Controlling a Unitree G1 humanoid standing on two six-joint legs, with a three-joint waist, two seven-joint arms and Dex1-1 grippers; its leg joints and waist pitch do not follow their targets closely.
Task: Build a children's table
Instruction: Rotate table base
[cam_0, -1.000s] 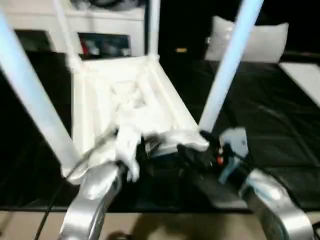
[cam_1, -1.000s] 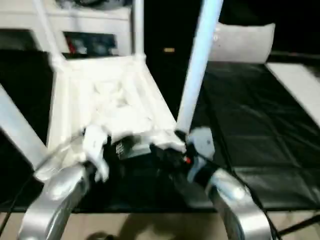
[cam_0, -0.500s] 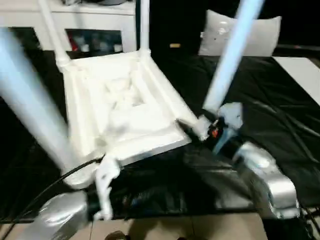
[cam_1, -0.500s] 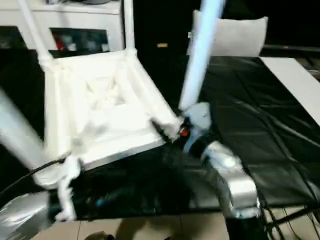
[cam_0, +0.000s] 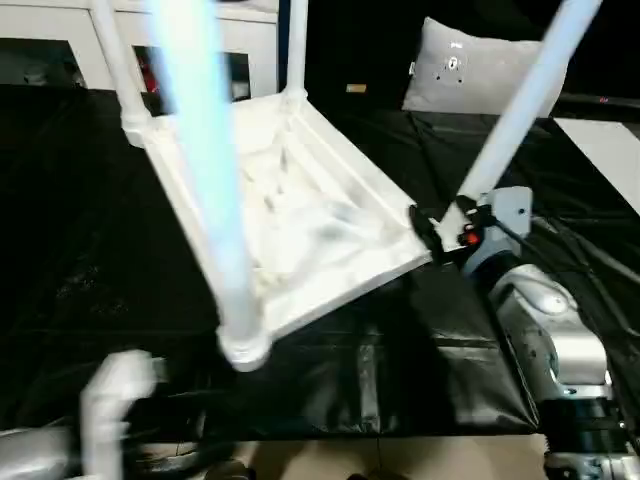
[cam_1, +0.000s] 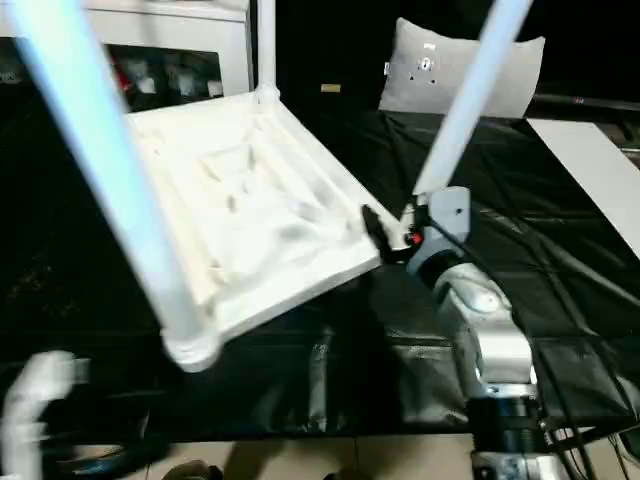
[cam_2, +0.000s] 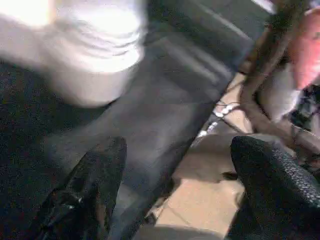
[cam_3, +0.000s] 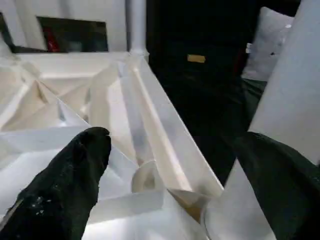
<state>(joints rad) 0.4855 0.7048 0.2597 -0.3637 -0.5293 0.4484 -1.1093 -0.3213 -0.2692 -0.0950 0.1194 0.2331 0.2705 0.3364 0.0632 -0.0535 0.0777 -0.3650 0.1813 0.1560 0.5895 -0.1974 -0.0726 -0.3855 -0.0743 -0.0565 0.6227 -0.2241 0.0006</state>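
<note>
Both grippers gape: right gripper straddling the children's table corner, left gripper over floor.

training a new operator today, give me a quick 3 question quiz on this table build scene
1. True or false: the children's table lies upside down, legs pointing up.
2. Which gripper is at the table's near corner socket? A) left gripper B) right gripper C) neither
3. Fill in: the work table is covered in a ____ sheet.

Key:
1. True; the ribbed underside faces up.
2. B; the right gripper is at the corner by a leg, fingers spread. The left gripper hangs open off the table edge, over the floor.
3. Black, the black sheet.
</note>
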